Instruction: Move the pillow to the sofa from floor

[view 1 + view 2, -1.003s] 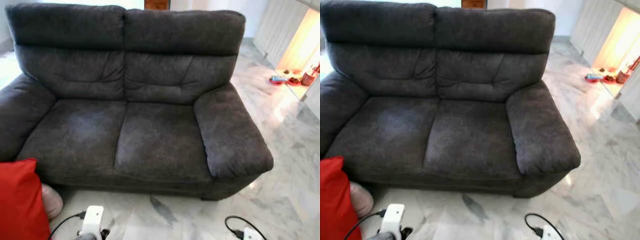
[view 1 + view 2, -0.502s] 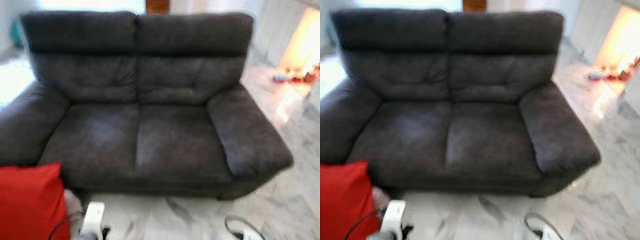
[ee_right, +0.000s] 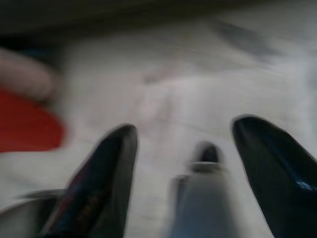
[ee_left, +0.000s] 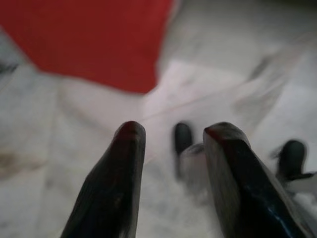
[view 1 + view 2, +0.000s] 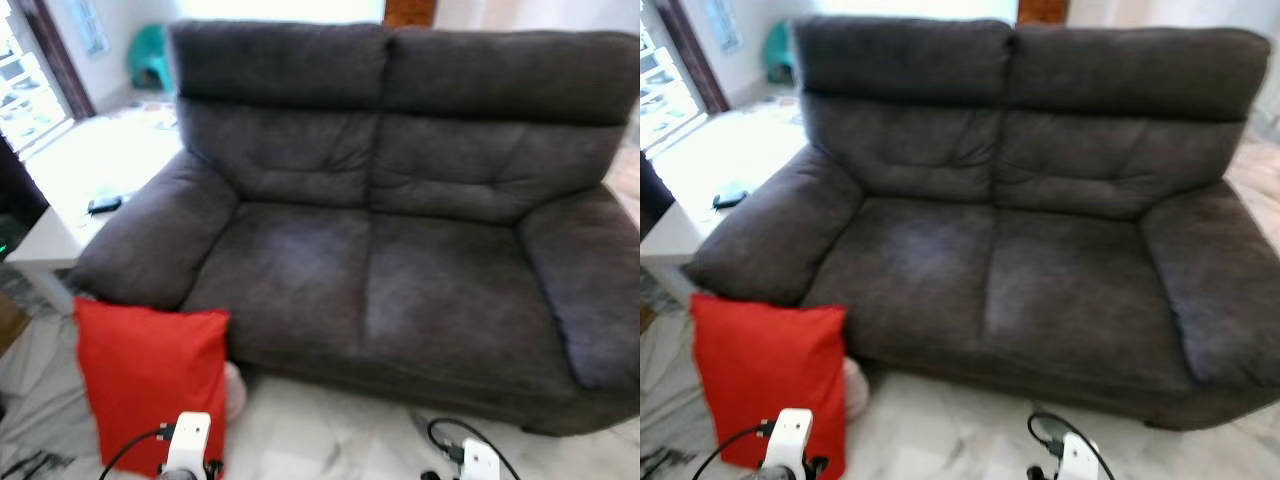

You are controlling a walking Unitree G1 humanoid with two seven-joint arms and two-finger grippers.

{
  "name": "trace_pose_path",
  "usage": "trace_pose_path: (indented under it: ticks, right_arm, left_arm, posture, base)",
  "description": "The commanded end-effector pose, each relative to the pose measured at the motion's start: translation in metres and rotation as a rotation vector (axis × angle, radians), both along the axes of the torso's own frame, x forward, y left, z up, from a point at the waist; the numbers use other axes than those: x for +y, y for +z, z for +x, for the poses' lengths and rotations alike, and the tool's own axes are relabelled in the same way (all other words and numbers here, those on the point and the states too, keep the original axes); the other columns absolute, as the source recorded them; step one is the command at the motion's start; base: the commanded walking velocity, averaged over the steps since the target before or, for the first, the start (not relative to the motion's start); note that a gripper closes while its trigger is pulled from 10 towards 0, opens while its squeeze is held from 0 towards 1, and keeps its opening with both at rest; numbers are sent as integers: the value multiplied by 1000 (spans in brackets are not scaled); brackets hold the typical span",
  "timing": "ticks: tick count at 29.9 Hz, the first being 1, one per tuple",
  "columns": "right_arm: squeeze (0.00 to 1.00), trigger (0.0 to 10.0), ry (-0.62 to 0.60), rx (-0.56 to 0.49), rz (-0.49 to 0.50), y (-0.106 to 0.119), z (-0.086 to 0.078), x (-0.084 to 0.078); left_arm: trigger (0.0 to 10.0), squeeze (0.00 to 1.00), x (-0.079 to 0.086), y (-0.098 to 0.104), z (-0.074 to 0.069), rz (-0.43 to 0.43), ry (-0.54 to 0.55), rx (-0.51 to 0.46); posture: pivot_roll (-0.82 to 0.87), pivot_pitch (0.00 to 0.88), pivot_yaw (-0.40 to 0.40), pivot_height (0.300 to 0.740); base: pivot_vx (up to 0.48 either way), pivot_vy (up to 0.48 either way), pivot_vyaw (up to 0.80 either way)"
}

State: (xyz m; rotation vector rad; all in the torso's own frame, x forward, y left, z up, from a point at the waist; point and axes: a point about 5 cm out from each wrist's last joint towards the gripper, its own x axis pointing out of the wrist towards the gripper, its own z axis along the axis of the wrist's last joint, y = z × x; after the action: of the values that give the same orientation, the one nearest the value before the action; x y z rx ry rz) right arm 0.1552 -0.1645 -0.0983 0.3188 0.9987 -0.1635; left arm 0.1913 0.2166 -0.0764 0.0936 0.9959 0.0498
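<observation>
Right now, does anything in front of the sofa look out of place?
Yes. A red pillow stands upright on the marble floor, leaning against the front of the grey sofa below its armrest, rather than on the seat. A pale rounded object peeks out behind it; I can't tell what it is.

The view has swung left, apparently, bringing the whole red pillow into sight.

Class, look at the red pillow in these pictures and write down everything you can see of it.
The red pillow is a plain, roughly square cushion in what looks like smooth red fabric, with no pattern showing. It stands upright on the marble floor, against the front of the dark grey sofa below its armrest. A pale rounded thing peeks out behind its lower corner. Neither gripper touches it.
</observation>
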Motion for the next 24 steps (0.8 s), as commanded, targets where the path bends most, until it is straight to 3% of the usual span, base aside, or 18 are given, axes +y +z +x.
trace_pose_path:
  ticks: [1, 7, 12, 16, 24]
  right_arm:
    - [0, 10000, -7, 24, -38, -2, -9, -15]
    - [0, 10000, -13, 36, -43, -5, -19, -22]
    - [0, 10000, -31, 49, -39, -7, -29, -26]
    - [0, 10000, -28, 37, -39, -4, -19, -23]
    - [0, 10000, -52, 30, -42, -3, -15, -26]
  left_arm:
    - [10000, 0, -7, 2, 6, -8, -19, -15]
    - [10000, 0, -7, 2, 6, -8, -18, -16]
    - [10000, 0, -6, 2, 6, -6, -18, -16]
    - [10000, 0, -6, 2, 5, -6, -18, -16]
    - [10000, 0, -6, 2, 5, -6, -17, -15]
  posture:
    - [-22, 0, -23, 740]
    - [-22, 0, -23, 740]
    - [-21, 0, -22, 740]
    - [-20, 0, -23, 740]
    - [-19, 0, -22, 740]
  base:
    - [0, 480, 0]
    - [0, 480, 510]
    - [0, 480, 0]
    - [0, 480, 0]
    - [0, 480, 0]
